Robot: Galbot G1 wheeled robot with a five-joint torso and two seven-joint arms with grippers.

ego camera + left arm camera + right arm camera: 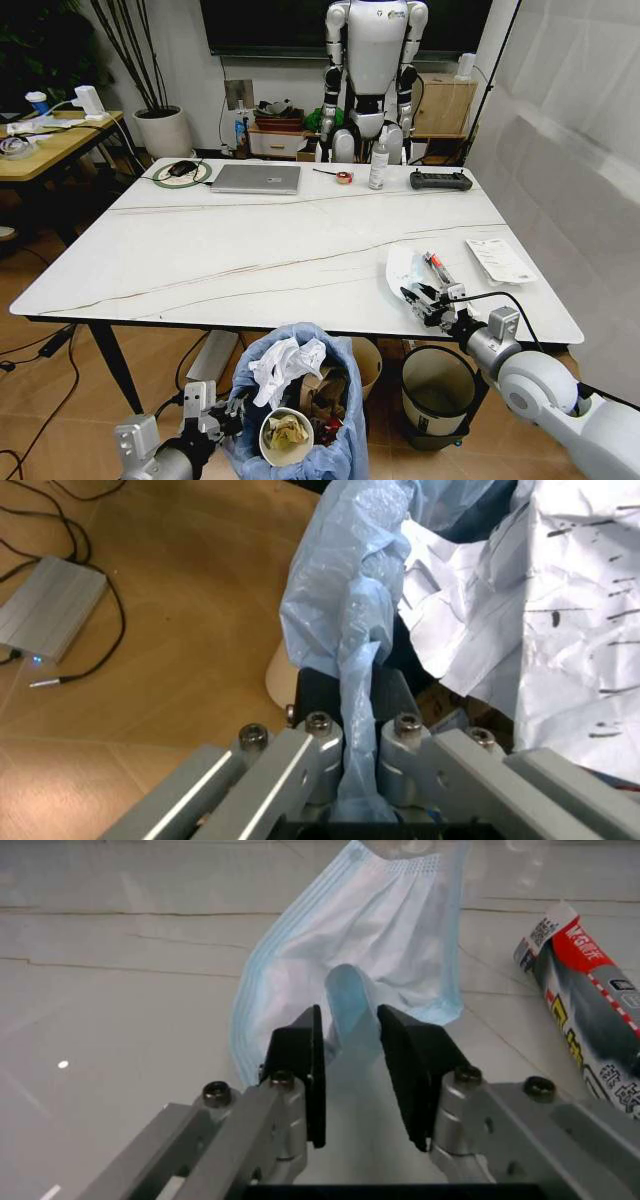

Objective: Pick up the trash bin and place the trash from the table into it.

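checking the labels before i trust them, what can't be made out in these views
- Head view: the base of the small round trash bin lined with light-blue plastic is cut off by the bottom edge.
- Head view: print on the white paper sheet is too small to read.

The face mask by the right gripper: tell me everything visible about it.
The face mask is a pale blue and white pleated disposable one, thin and soft, lying crumpled on the table near its front right edge beside a tube-like wrapper. The right gripper pinches a raised fold of its near edge.
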